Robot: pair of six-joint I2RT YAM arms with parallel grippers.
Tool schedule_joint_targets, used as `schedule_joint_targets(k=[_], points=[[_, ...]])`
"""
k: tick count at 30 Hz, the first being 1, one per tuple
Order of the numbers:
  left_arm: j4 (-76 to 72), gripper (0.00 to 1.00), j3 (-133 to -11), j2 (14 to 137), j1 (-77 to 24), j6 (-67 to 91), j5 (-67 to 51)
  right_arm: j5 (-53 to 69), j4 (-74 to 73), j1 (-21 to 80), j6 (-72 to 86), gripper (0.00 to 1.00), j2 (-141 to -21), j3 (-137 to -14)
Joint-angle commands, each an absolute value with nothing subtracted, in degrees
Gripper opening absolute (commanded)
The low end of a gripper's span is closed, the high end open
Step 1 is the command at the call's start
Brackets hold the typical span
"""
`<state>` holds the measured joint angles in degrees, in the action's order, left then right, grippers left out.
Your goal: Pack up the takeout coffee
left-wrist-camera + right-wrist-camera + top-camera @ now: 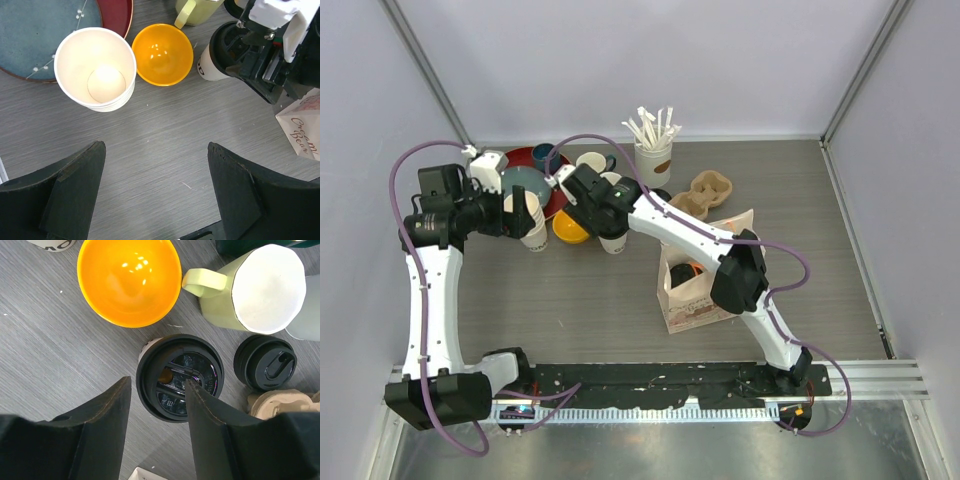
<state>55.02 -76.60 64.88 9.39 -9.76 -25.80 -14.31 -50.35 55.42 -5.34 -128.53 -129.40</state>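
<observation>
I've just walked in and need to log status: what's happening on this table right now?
The right gripper is open and poised over a black-lidded takeout cup that stands next to the orange bowl; it has not closed on the cup. A second black lid sits beside it. The left gripper is open and empty, above the table near the stack of lidless white cups. The paper bag stands off to the side.
</observation>
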Motion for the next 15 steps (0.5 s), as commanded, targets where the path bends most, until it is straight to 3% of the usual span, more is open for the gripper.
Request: schedule_joint_targets(k=[1,15], points=[[54.4,0.87,-76.3,63.7,9.8,-11.3,-27.7,-15.2,-47.5,55.6,-5.4,0.52,-129.0,-128.4],[54.6,0.87,-76.3,64.4,9.8,-11.7,-28.9,-13.4,-46.8,55.5,-5.7,0.29,-130.1,-126.0]])
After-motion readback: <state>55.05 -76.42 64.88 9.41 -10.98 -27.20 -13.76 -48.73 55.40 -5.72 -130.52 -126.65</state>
